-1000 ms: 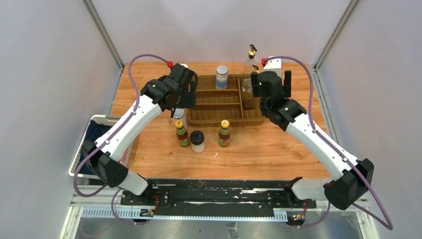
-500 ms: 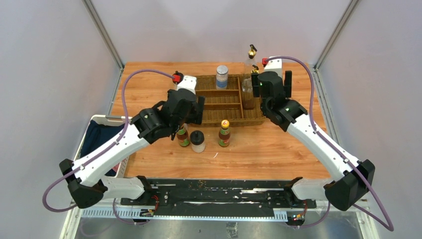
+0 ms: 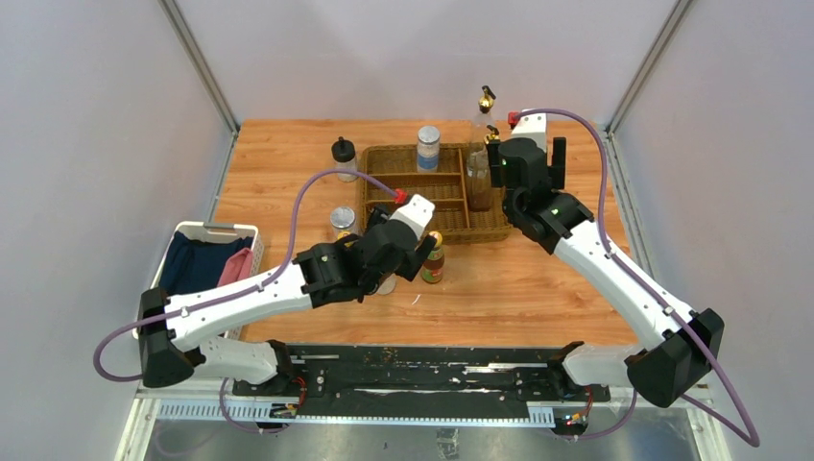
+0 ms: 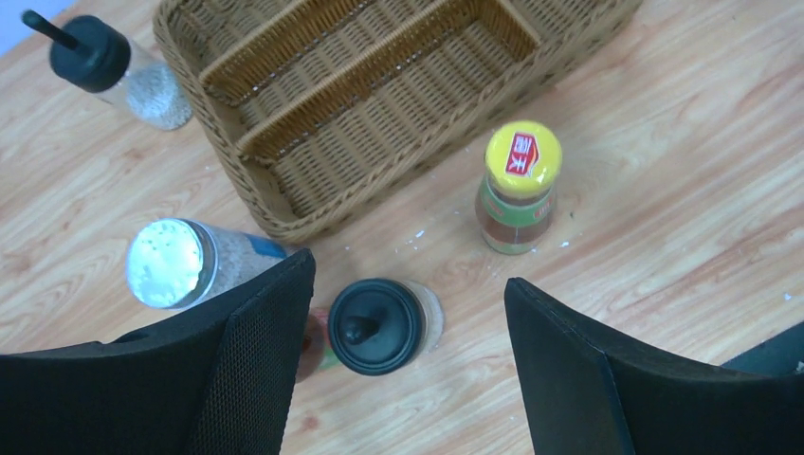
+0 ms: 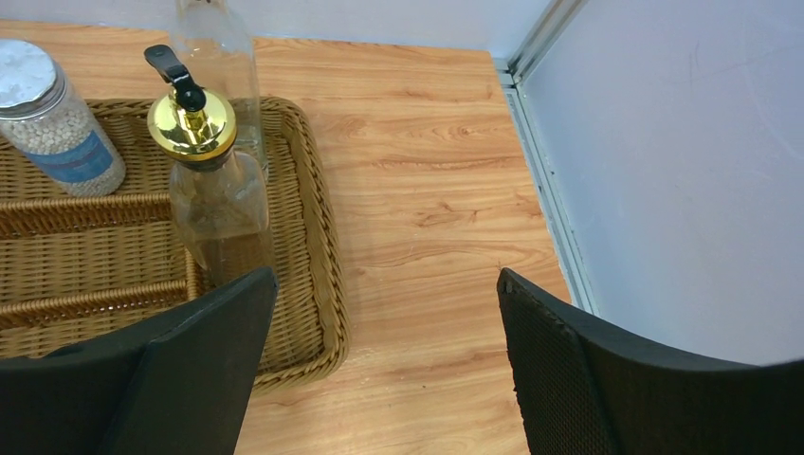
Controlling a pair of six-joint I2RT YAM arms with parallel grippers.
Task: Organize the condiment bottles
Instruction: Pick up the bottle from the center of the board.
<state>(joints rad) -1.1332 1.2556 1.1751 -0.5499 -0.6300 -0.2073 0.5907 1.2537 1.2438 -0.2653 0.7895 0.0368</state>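
Note:
My left gripper [image 4: 410, 284] hangs open over the bottles in front of the wicker tray [image 4: 284, 204]. A black-lidded jar [image 4: 376, 325] stands between its fingers, close to the left one and untouched. A yellow-capped sauce bottle [image 4: 517, 185] stands to the right. Another sauce bottle [image 4: 313, 346] is mostly hidden behind the left finger. A silver-lidded shaker [image 4: 171, 263] and a second black-lidded jar [image 4: 104, 62] stand left of the tray. My right gripper [image 5: 387, 280] is open and empty beside the tray's right end. There a gold-spouted cruet [image 5: 204, 180] and a shaker [image 5: 52, 114] stand in the tray. A second cruet [image 5: 213, 38] stands behind.
A white basket [image 3: 206, 230] holding cloth sits off the table's left edge. Grey walls and metal posts close in the back and sides. The tray's middle compartments [image 3: 422, 192] hold nothing. Bare wood lies right of the tray [image 5: 427, 190].
My left arm has drawn back from the tray's left side and swung right, over the bottles in front of it. The black-lidded jar left of the tray is now uncovered. The right arm has stayed put.

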